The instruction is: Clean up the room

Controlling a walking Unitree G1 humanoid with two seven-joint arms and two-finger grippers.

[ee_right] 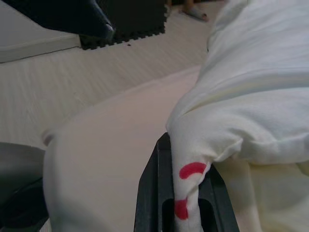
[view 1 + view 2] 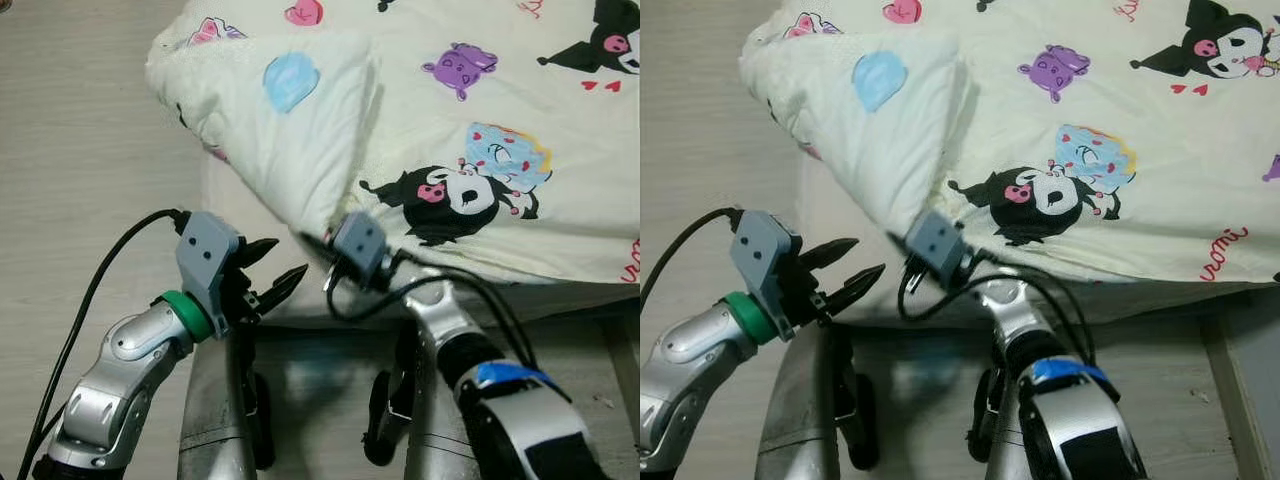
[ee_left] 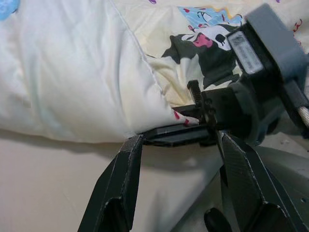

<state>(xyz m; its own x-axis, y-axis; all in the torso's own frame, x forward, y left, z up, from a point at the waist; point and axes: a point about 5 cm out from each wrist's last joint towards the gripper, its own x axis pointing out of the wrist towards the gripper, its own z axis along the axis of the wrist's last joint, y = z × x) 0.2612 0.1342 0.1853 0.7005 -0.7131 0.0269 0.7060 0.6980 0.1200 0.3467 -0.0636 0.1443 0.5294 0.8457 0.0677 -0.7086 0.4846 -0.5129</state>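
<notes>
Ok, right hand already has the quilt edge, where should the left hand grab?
Take the folded-over corner flap of the quilt, along its lower hem, coming from the robot's left. The open left hand already faces that hem beside the right hand.

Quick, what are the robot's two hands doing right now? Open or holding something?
Left gripper: open, holding nothing, beside the blanket's edge.
Right gripper: shut on the edge of the cartoon-print blanket.
</notes>
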